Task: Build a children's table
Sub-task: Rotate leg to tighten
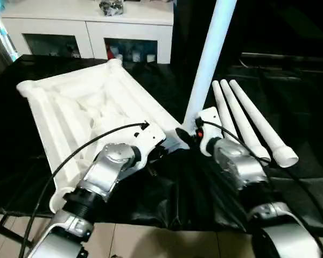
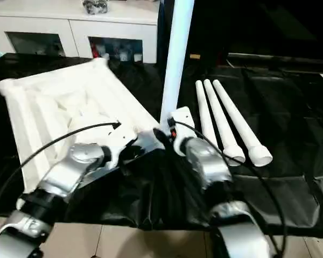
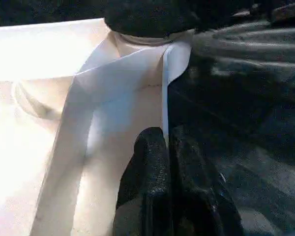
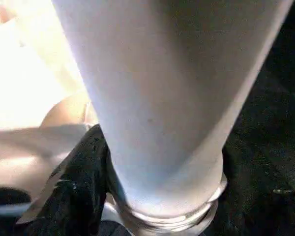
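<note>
Tabletop (image 1: 81, 107): white, ribbed underside up, on black-draped table (image 1: 290, 97), left half. Left gripper (image 3: 166, 147): pinching tabletop's near rim. Upright leg (image 1: 207, 64): standing in tabletop's near-right corner socket; right gripper (image 1: 189, 135) clasping its base. Three spare legs (image 1: 247, 121): lying side by side, right of it.

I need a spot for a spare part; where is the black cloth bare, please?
Bare black cloth lies right of the three loose white tapered legs. It is crowded where both claws meet the white ribbed tabletop and upright white leg.
</note>
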Motion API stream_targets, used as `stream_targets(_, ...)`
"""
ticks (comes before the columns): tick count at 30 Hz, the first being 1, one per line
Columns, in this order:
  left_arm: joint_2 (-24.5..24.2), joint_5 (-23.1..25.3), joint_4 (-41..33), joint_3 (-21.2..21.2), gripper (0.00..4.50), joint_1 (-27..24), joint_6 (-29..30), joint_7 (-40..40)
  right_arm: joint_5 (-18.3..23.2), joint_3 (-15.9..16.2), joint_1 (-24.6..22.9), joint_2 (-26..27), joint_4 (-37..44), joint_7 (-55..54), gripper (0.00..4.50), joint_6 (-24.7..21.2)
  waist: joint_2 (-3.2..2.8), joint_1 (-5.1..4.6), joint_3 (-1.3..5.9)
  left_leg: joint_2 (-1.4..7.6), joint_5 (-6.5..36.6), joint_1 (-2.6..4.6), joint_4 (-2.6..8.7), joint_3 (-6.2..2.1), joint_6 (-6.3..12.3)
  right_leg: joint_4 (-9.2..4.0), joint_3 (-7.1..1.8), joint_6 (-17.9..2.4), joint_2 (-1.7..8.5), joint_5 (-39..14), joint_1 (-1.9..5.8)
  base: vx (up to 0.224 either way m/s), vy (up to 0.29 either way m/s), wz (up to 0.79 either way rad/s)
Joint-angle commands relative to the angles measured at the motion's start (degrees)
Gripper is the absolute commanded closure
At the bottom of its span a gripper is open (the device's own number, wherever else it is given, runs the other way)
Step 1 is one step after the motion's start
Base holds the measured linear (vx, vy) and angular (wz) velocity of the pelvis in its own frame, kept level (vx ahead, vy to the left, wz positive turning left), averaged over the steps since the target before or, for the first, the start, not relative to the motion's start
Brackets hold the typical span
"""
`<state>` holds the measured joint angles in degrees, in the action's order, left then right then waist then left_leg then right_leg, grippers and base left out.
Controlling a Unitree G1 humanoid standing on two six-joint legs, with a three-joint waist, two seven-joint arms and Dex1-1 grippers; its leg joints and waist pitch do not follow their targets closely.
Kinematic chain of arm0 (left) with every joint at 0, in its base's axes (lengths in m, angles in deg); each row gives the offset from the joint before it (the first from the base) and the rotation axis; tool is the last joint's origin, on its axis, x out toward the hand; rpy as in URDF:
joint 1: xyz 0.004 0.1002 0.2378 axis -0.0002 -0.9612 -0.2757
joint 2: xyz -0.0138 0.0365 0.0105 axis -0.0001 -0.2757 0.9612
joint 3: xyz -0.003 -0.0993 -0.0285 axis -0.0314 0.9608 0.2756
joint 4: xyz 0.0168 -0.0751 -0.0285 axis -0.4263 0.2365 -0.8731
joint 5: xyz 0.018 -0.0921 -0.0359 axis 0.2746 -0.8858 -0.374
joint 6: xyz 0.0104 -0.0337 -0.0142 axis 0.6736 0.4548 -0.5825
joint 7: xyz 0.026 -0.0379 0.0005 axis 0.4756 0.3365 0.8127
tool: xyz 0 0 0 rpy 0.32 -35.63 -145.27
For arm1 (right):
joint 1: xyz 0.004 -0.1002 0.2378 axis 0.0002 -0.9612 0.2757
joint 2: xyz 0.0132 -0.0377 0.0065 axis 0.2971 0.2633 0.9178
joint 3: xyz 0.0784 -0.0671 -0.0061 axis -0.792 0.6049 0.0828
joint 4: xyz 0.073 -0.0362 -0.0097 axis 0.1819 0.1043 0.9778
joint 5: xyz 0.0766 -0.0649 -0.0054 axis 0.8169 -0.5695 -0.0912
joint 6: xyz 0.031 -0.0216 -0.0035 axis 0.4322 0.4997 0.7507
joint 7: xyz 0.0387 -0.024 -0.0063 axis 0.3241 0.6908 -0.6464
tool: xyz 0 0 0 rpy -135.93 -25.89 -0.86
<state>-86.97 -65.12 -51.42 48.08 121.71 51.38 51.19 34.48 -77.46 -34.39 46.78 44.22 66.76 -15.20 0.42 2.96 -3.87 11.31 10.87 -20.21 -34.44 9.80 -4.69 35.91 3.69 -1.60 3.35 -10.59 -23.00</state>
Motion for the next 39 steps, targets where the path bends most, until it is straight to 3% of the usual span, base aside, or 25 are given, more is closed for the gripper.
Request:
stream_targets(1,3.6,-1.6,-2.3,-0.6,4.5,1.7,-4.9,0.7,0.5,2.8,-0.2,3.8,-2.7,3.4,1.06,0.0,0.11,0.05,4.54,1.37,7.8,-0.31,3.63,-0.35,1.12,-4.59,-2.94,-11.3,4.29,-10.4,3.26,0.0,0.0,0.0)
stream_targets(3,3.3,-1.6,-2.7,-0.9,4.5,1.3,-5.7,0.0,0.8,3.1,-0.4,3.6,-2.4,5.8,1.06,0.0,0.12,0.08,4.51,1.37,7.3,-0.33,3.66,-0.29,1.94,-4.47,-2.9,-12.0,4.19,-8.6,3.34,0.0,0.0,0.0)
stream_targets(5,2.6,-1.9,-3.3,-1.5,4.5,0.6,-6.4,-1.3,0.9,3.2,-0.6,3.1,-1.9,7.5,0.84,-0.4,-0.17,0.09,4.4,1.43,8.0,-0.24,3.69,-0.27,2.29,-4.66,-2.88,-12.1,4.32,-9.4,3.28,0.0,0.0,0.0)
stream_targets(7,1.4,-2.4,-4.3,-2.1,4.5,-0.2,-7.0,-3.3,0.2,4.3,-1.2,1.6,-0.7,8.8,0.61,-0.5,0.03,0.01,4.29,1.33,8.9,-0.35,3.69,-0.21,2.38,-4.81,-2.92,-11.8,4.34,-11.1,3.36,0.0,0.0,0.0)
stream_targets(8,0.9,-3.0,-5.0,-2.1,4.5,-0.9,-7.3,-4.9,-0.1,5.0,-1.9,0.3,0.4,10.4,0.61,-0.4,-0.45,0.09,4.25,1.33,9.1,-0.27,3.72,-0.32,2.24,-4.87,-2.88,-11.6,4.4,-12.0,3.32,0.0,0.0,0.0)
stream_targets(12,-1.7,-4.2,-7.0,-2.4,4.5,-2.4,-8.4,-10.3,0.6,6.5,-4.3,-4.2,5.8,18.9,0.61,-0.5,-0.32,0.17,4.34,1.45,9.4,-0.29,3.7,-0.33,2.7,-5.13,-2.85,-10.8,4.32,-13.6,3.36,0.0,0.0,0.0)
stream_targets(17,-5.2,-5.1,-8.5,-2.9,4.5,-3.8,-10.3,-15.9,0.8,10.1,-7.6,-11.1,13.2,30.8,0.61,-1.5,-0.51,0.61,4.32,1.7,9.2,-0.28,3.78,-0.31,3.6,-4.81,-2.88,-11.5,4.2,-10.9,3.28,0.0,0.0,0.0)
stream_targets(21,-9.6,-7.1,-10.8,-3.4,4.5,-5.7,-11.5,-23.9,2.2,11.6,-9.1,-16.8,17.7,39.4,0.61,-2.5,-0.54,0.45,4.27,1.62,9.9,-0.31,3.77,-0.32,3.33,-5.02,-2.81,-11.5,4.19,-12.7,3.31,0.0,0.0,0.0)
stream_targets(28,-13.0,-8.1,-11.6,-3.9,4.5,-6.3,-11.6,-29.4,2.6,13.3,-10.6,-19.1,21.0,44.4,0.61,-3.0,-0.66,0.56,4.25,1.79,10.1,-0.12,3.8,-0.31,3.22,-4.97,-2.79,-12.0,4.12,-12.8,3.06,0.0,0.0,0.0)
stream_targets(29,-13.2,-8.2,-11.5,-3.9,4.5,-6.4,-11.7,-29.8,2.6,13.4,-10.7,-19.2,21.3,44.5,0.87,-3.1,-1.04,0.53,4.24,1.74,10.5,-0.12,3.82,-0.3,2.96,-5.07,-2.79,-11.9,4.05,-12.7,3.04,0.0,0.0,0.0)
stream_targets(33,-13.9,-8.5,-10.8,-4.0,4.5,-6.2,-12.2,-31.2,3.4,14.0,-11.3,-19.5,23.2,46.1,1.19,-4.5,-1.04,0.62,4.3,1.76,10.6,-0.06,3.86,-0.37,2.67,-4.87,-2.78,-12.3,4.02,-11.7,3.11,0.0,0.0,0.0)
stream_targets(34,-13.8,-8.6,-10.7,-3.9,4.5,-6.2,-12.2,-31.3,3.5,14.1,-11.4,-19.6,23.4,46.3,1.28,-4.7,-0.76,0.66,4.3,1.78,10.5,-0.13,3.85,-0.35,2.66,-4.87,-2.79,-12.3,4.06,-11.6,3.18,0.0,0.0,0.0)
stream_targets(37,-13.7,-8.9,-10.8,-3.9,4.5,-6.2,-11.8,-31.3,3.7,14.1,-11.5,-19.3,23.2,46.5,1.6,-4.7,-0.7,0.72,4.32,1.77,10.2,-0.15,3.83,-0.32,2.63,-4.82,-2.83,-12.4,4.13,-11.6,3.16,0.0,0.0,0.0)
stream_targets(39,-13.5,-9.1,-11.0,-3.5,4.5,-6.4,-11.6,-30.8,3.5,14.1,-11.6,-18.9,22.8,46.3,1.6,-4.8,-0.43,0.73,4.29,1.76,9.8,-0.17,3.82,-0.31,2.73,-4.86,-2.83,-12.0,4.22,-12.5,3.15,0.0,0.0,0.0)
